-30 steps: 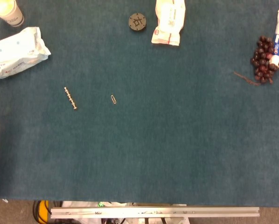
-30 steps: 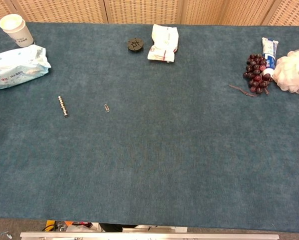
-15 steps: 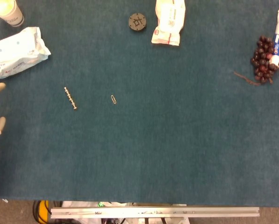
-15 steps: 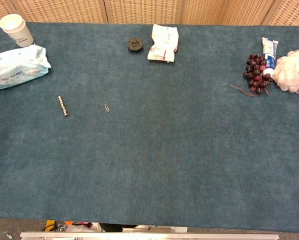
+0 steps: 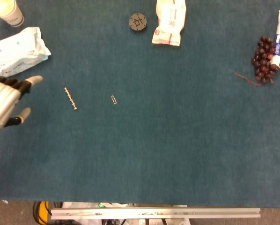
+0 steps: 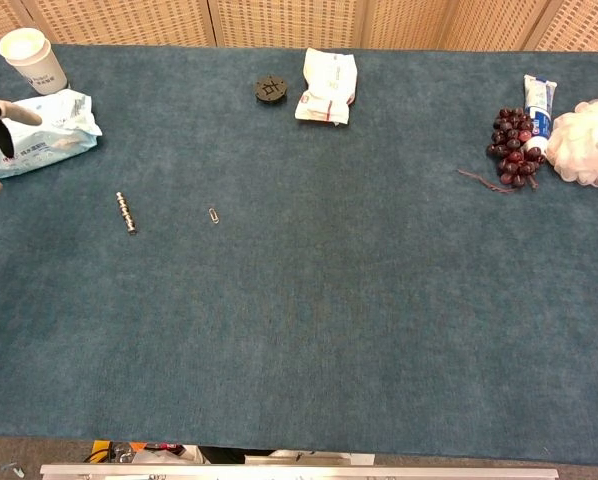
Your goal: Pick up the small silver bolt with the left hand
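A dark teal felt covers the whole surface (image 6: pixel 319 320), evenly lit. Behind its far edge stand woven wicker panels (image 6: pixel 279 20) in pale tan. Along the near edge runs a metal rail (image 5: pixel 154 213), with floor (image 5: pixel 9 213) showing beneath.

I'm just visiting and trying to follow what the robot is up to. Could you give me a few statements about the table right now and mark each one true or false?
1. The left hand is holding the bolt. False: the hand is apart from it, fingers spread, with nothing in it.
2. A paperclip lies on the table beside the bolt, not touching it. True.
3. The paper cup stands next to the grapes. False: the cup is at the far left corner, the grapes at the right edge.
4. A toothpaste tube lies by the grapes. True.
5. The right hand is reaching for the black disc. False: no right hand shows in either view.
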You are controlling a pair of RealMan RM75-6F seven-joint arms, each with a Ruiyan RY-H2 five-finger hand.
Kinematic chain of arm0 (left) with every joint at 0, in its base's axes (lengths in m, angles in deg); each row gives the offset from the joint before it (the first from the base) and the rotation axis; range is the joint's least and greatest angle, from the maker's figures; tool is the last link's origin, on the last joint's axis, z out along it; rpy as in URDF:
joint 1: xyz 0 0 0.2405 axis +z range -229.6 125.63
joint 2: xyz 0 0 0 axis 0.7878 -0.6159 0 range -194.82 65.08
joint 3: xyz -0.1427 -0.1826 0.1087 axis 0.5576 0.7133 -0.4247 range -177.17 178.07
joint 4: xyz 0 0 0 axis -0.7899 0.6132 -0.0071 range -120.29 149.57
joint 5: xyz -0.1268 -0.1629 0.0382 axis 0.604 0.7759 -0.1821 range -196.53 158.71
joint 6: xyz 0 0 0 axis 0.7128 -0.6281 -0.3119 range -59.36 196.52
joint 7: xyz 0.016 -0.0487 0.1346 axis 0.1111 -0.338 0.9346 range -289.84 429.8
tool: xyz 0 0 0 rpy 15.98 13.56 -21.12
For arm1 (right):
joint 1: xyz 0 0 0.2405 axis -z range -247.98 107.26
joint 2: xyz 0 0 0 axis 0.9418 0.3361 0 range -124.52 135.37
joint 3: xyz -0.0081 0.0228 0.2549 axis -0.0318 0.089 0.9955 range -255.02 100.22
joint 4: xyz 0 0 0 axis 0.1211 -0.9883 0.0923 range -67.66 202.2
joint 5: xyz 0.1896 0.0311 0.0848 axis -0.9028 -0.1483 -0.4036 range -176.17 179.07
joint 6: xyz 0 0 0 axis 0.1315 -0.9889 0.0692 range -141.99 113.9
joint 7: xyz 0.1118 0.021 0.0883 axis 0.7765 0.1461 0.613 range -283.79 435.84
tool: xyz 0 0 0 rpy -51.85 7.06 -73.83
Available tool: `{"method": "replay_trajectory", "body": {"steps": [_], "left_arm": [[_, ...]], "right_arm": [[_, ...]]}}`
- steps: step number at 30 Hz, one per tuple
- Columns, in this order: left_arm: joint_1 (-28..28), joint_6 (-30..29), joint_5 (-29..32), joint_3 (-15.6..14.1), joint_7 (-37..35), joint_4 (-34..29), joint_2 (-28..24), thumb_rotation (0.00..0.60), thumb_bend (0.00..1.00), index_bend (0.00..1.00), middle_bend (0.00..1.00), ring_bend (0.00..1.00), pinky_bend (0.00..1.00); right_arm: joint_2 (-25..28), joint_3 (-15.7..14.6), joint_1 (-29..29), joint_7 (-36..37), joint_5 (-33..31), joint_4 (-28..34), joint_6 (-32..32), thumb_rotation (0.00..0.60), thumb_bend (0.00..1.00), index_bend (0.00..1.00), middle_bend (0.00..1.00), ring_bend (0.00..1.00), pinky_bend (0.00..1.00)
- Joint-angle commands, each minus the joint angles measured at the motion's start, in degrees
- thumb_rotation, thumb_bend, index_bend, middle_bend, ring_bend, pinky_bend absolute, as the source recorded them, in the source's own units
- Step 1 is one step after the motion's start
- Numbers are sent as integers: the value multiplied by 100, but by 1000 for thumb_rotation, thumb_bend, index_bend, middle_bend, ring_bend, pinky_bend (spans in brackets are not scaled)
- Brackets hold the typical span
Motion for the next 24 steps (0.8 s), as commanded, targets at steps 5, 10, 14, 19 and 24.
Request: {"method": "replay_trajectory", "body": {"steps": [5,10,14,19,24], "left_arm": [[-736,850,-159,-10,-139,367,213,600,326,163,705,701,749],[-1110,1381,9,21,49,658,438,600,326,171,798,808,852],[-1307,1695,195,28,120,737,602,600,326,198,829,833,876],[-1538,2101,459,21,315,878,765,600,326,245,845,846,884],[-1676,2372,737,12,521,961,890,600,326,288,857,854,888]], "right_arm": [[26,-24,41,-17,-28,44,-36,600,324,350,431,336,352],[47,-39,87,-16,-61,61,-78,600,324,350,431,349,352],[37,-50,119,-1,-103,47,-90,600,324,350,431,349,352],[24,-56,118,2,-137,30,-59,600,325,350,431,349,352],[12,-57,127,14,-156,12,-62,600,324,350,431,355,352]]}}
